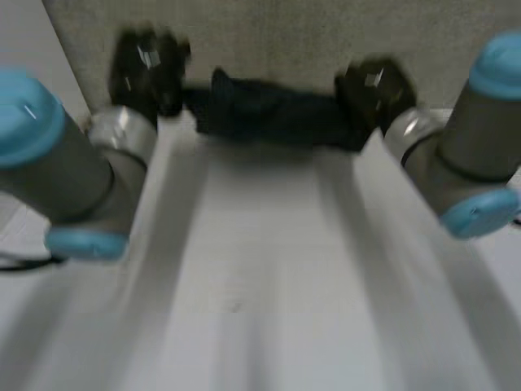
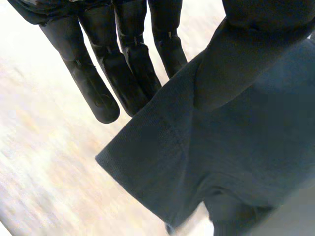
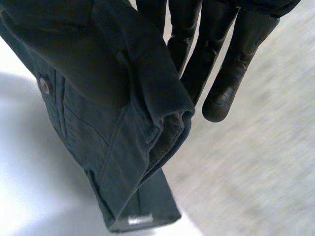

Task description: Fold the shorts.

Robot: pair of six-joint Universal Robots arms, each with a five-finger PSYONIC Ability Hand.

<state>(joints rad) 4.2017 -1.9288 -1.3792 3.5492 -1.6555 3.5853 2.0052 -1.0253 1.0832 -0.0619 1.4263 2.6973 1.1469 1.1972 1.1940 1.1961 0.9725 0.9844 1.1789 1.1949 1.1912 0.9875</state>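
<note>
The dark blue shorts point(image 1: 269, 114) hang bunched and stretched between my two hands at the table's far edge. My left hand point(image 1: 146, 69) holds their left end. In the left wrist view a hemmed edge of the shorts point(image 2: 216, 157) is pinched between the thumb and the straight fingers point(image 2: 98, 78). My right hand point(image 1: 374, 85) holds the right end. In the right wrist view the waistband end of the shorts point(image 3: 113, 113), with a small button, is clamped between its thumb and straight fingers point(image 3: 221, 69), and folded layers hang below the palm.
The white table point(image 1: 260, 269) stretches from the shorts toward the camera. A grey surface point(image 1: 285, 32) lies beyond its far edge. My left arm point(image 1: 65, 163) and right arm point(image 1: 464, 155) flank the table's sides.
</note>
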